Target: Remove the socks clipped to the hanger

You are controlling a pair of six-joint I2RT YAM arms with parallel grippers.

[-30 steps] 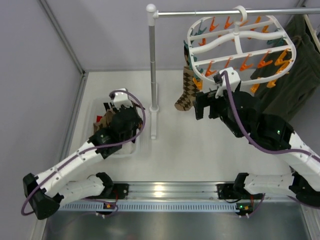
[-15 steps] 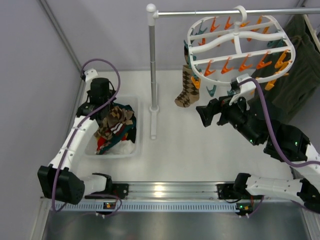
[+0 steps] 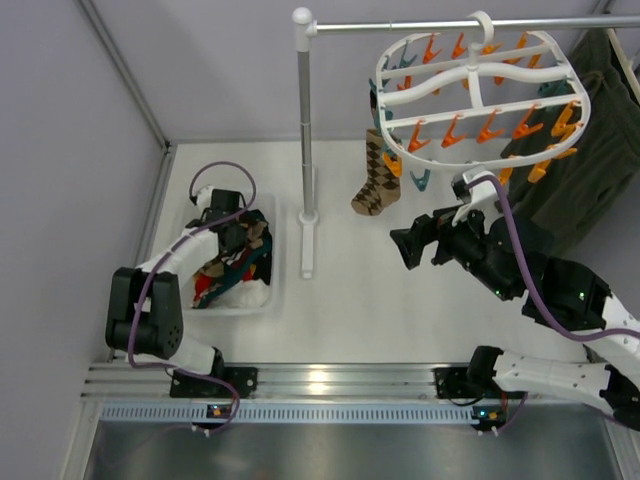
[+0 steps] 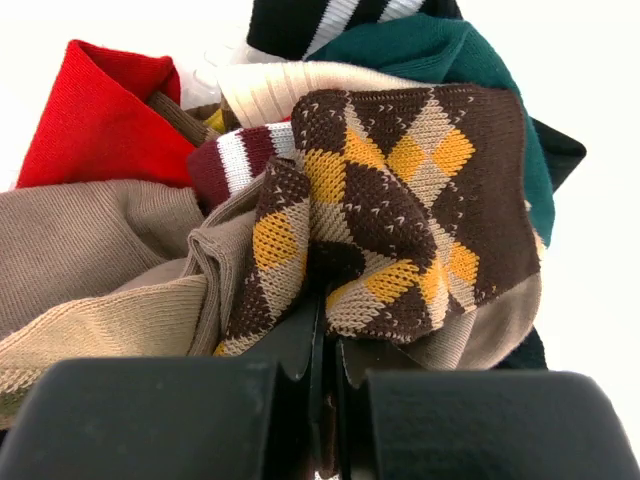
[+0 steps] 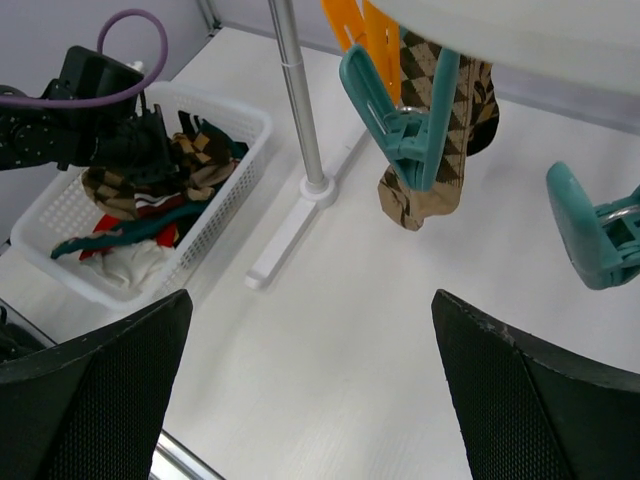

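2 socks [image 3: 375,188] clipped on hanger [image 3: 470,80], table [image 3: 340,300] back edge: light, limp, grab just below clip [image 5: 405,130]. Right end effector [image 3: 403,248] spread, left end effector [image 4: 328,380] pressed together.

Finding: you have no legible text, label, brand, number or sign in any view. Directly ahead of the left tool [image 4: 328,335], the socks [image 4: 400,200] show only woven diamonds and stripes. Above the right tool [image 5: 310,300], the hanger [image 5: 520,30] and its clips [image 5: 400,120] bear no readable marking.
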